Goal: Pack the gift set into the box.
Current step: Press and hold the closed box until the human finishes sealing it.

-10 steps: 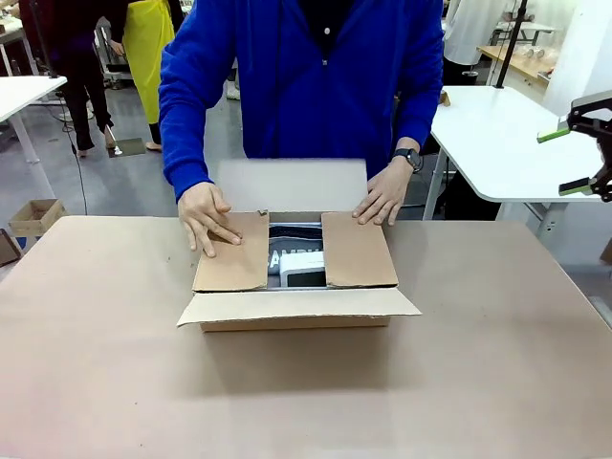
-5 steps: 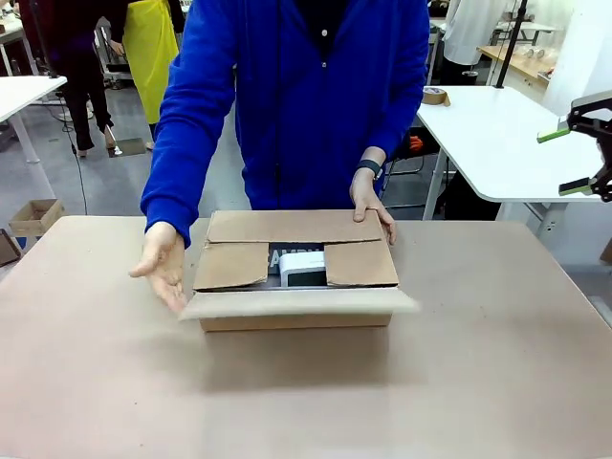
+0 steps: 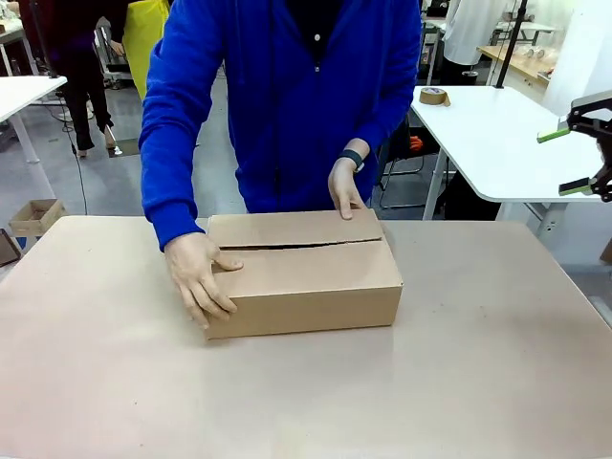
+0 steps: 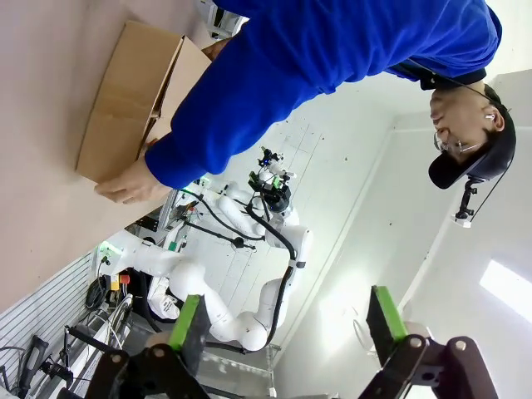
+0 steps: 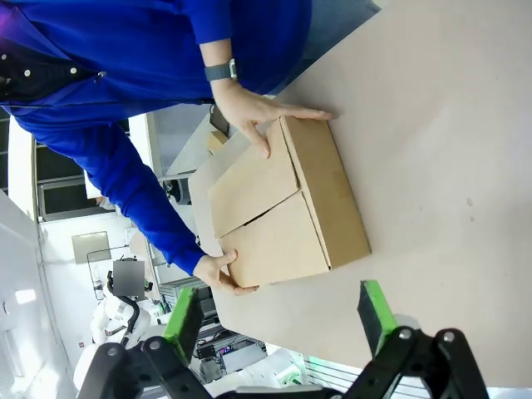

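Observation:
The box (image 3: 306, 277) stands in the middle of the table with all its flaps folded down, a thin seam running across its top. The gift set is hidden inside it. A person in a blue top presses one hand (image 3: 198, 277) on the box's near left corner and the other hand (image 3: 344, 191) on the far flap. The box (image 5: 278, 208) lies beyond my right gripper (image 5: 278, 316), which is open, empty and well away from it. At the right edge, my right gripper (image 3: 564, 161) hangs high. My left gripper (image 4: 287, 328) is open in the air, far from the box (image 4: 125, 100).
The brown table (image 3: 306, 402) has free room all around the box. A white side table (image 3: 497, 134) at the right carries a tape roll (image 3: 435, 96). A small carton (image 3: 33, 215) sits on the floor at the left.
The person folded the far flap and then the near flap down over the side flaps, covering the gift set. Both hands now rest on the shut box. My grippers have not moved.

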### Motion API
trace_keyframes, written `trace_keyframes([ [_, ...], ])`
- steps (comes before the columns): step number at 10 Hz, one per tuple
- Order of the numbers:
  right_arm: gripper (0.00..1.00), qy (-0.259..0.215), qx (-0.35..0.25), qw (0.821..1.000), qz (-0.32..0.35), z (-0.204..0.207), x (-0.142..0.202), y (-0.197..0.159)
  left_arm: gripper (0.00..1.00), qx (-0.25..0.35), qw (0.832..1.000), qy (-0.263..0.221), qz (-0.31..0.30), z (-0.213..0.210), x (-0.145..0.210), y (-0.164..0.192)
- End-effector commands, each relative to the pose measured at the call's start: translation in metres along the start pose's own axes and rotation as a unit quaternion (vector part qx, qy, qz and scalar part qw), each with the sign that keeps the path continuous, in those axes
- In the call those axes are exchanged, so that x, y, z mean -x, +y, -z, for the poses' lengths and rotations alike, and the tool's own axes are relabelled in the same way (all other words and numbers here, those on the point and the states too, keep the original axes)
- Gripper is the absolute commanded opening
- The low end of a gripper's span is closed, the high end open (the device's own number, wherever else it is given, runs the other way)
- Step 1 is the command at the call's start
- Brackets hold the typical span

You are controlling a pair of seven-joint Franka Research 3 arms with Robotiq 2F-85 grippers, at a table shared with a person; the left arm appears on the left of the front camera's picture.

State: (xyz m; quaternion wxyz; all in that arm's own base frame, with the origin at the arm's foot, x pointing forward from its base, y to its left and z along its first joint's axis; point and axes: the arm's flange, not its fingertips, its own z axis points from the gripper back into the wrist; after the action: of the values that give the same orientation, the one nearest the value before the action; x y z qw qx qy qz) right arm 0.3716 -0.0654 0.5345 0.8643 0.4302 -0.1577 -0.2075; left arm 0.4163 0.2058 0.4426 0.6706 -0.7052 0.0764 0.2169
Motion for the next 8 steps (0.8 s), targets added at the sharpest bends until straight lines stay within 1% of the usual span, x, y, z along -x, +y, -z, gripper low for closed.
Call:
trace_keyframes([
  [1,1.00,0.003,0.005,1.000,-0.008,-0.0021,-0.0020,-0.0007,1.00,-0.003,1.000,0.000,0.008,0.0004,0.0031,0.0029],
  [8,1.00,0.003,0.005,1.000,-0.008,-0.0021,-0.0020,-0.0007,1.00,-0.003,1.000,0.000,0.008,0.0004,0.0031,0.0029],
])
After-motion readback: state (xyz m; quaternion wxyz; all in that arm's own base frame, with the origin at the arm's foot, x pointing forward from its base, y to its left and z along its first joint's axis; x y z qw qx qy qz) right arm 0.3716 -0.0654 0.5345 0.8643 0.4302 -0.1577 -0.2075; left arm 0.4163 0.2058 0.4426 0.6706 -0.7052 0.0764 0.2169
